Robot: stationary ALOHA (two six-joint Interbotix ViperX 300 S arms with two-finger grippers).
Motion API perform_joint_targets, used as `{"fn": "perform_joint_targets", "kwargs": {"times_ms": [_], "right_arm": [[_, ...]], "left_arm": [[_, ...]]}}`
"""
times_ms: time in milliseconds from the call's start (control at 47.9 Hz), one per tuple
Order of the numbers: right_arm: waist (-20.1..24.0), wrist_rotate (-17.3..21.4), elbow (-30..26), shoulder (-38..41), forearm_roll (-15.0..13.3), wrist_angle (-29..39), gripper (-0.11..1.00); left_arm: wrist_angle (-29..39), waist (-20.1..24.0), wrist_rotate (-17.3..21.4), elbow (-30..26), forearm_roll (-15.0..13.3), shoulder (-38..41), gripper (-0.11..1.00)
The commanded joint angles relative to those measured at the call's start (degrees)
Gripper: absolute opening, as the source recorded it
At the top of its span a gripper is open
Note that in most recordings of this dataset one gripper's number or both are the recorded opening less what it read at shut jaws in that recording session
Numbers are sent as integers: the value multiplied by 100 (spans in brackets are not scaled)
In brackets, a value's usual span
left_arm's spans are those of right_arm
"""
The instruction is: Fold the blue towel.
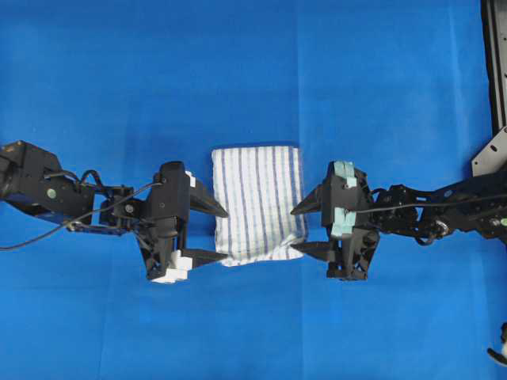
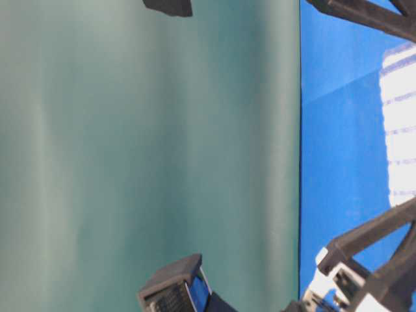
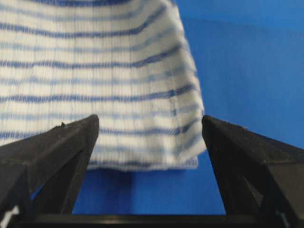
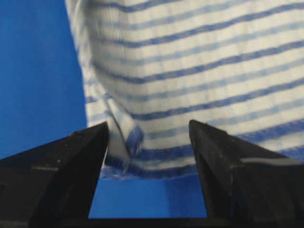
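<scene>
The blue towel, white with thin blue stripes, lies folded into a small rectangle in the middle of the blue table covering. My left gripper is open at the towel's left edge, near its front corner. My right gripper is open at the right edge, opposite. In the left wrist view the towel has its edge lying flat between the spread fingers of the left gripper, untouched. In the right wrist view the towel has a corner curled up beside one finger of the right gripper.
A black metal frame and a bracket stand at the table's right edge. The left arm's cable trails across the cover. In the table-level view a teal wall fills the left and the towel shows at far right.
</scene>
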Motion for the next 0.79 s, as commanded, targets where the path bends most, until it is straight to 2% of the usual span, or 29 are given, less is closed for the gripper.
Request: {"fn": "perform_joint_targets", "kwargs": {"times_ms": [0,146,438,543,605,647,772], "right_arm": [[35,-35,-123,-264,-9,-18,94],[44,-123,-35,-703,-62,44,93],[-9,-765,334,-1986,-105,79,93],[-88,-1063,492,-2487,-105,79,93],[-176,-1257,624,-2795,-105,88,93],[-246,-1345,712,-3015,-97,97,93],[-510,-1573,958,-3744,-97,316,93]], "left_arm": [[79,18,18,35,-9,-352,82],[290,35,70,211,0,-826,75],[492,88,404,624,0,-2048,75],[483,141,668,765,0,-2426,75],[492,220,984,914,0,-2689,75],[492,264,1327,1037,0,-2830,74],[492,404,1424,1389,18,-3313,73]]}}
